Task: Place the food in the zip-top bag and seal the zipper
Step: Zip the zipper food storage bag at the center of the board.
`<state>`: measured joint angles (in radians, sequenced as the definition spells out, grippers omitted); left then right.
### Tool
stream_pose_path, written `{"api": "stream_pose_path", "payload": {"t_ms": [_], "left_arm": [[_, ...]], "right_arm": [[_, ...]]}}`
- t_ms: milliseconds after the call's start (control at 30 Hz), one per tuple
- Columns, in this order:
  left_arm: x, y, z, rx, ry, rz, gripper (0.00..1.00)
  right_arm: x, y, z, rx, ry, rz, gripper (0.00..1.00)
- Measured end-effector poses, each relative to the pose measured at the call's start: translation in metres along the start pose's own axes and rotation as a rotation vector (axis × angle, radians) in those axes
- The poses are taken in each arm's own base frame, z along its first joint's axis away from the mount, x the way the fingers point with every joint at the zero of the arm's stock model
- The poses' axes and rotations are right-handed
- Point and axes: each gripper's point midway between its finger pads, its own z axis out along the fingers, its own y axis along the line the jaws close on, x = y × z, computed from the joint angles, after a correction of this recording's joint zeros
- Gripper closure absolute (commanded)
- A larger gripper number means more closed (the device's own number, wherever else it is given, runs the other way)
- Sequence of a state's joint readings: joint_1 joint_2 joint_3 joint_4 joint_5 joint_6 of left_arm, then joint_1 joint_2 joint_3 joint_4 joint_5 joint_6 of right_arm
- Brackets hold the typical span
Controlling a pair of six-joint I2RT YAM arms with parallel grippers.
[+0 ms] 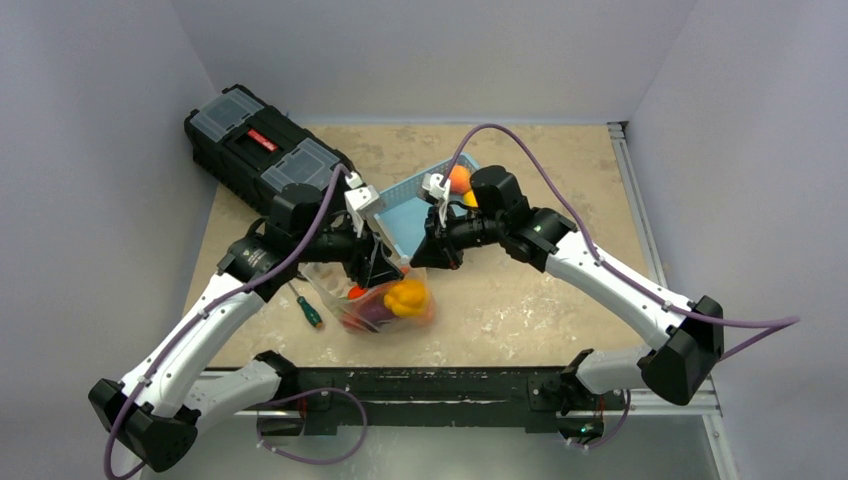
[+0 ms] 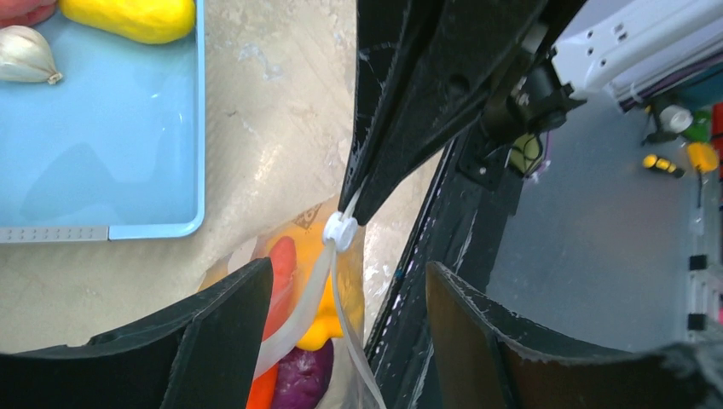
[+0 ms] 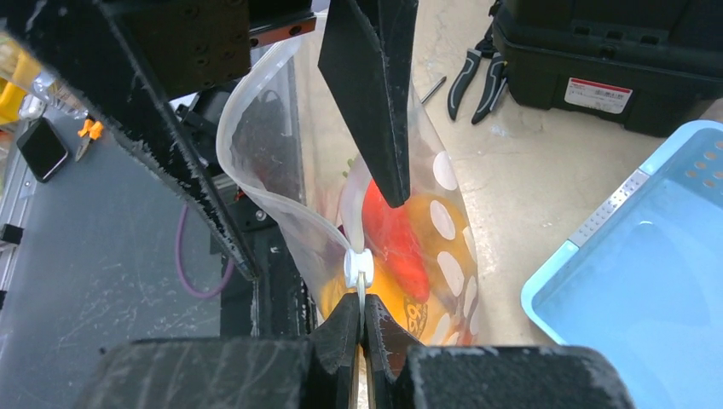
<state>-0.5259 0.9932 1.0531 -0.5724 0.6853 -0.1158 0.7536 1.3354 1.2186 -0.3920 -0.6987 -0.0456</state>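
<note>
**One step in hand: closing the zip-top bag**

Several pieces of food sit inside the bag, red, yellow and purple, hanging just below my fingers. My right fingers are pressed together on the zipper, pinching the strip right behind its white slider. My left fingers are spread wide, one to each side of the same strip, gripping nothing. Beyond the slider the two lips of the mouth bow apart, so I judge the seal unfinished.

Next, I think, the left fingers must close on the slider or the strip beside it. Then one set holds while the other draws along the mouth. The film is floppy and could slip or bunch.

Both sets crowd one spot, so a knock between them is the main risk. The light blue basket lies on the counter just beyond my left fingers, with a yellow piece and a garlic bulb inside. A black toolbox and pliers lie beyond my right fingers, close together.
</note>
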Motion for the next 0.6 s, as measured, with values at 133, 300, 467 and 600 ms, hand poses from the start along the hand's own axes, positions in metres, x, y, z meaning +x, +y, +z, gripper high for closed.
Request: {"api": "stream_pose_path", "payload": {"t_ms": [133, 300, 467, 600], "left_arm": [[-0.01, 0.0, 0.006, 0.03, -0.011, -0.043, 0.49], [-0.01, 0.003, 0.016, 0.053, 0.006, -0.081, 0.58], [-0.012, 0.0, 0.017, 0.068, 0.001, -0.084, 0.72], [-0.015, -0.001, 0.017, 0.082, -0.01, -0.074, 0.8]], "right_arm": [[-0.001, 0.001, 0.0, -0.007, -0.003, -0.002, 1.0], [-0.001, 0.002, 0.001, -0.013, -0.006, -0.004, 1.0], [-0.001, 0.003, 0.002, -0.021, -0.013, 0.008, 1.0], [0.002, -0.001, 0.004, 0.001, -0.022, 0.038, 1.0]]}}
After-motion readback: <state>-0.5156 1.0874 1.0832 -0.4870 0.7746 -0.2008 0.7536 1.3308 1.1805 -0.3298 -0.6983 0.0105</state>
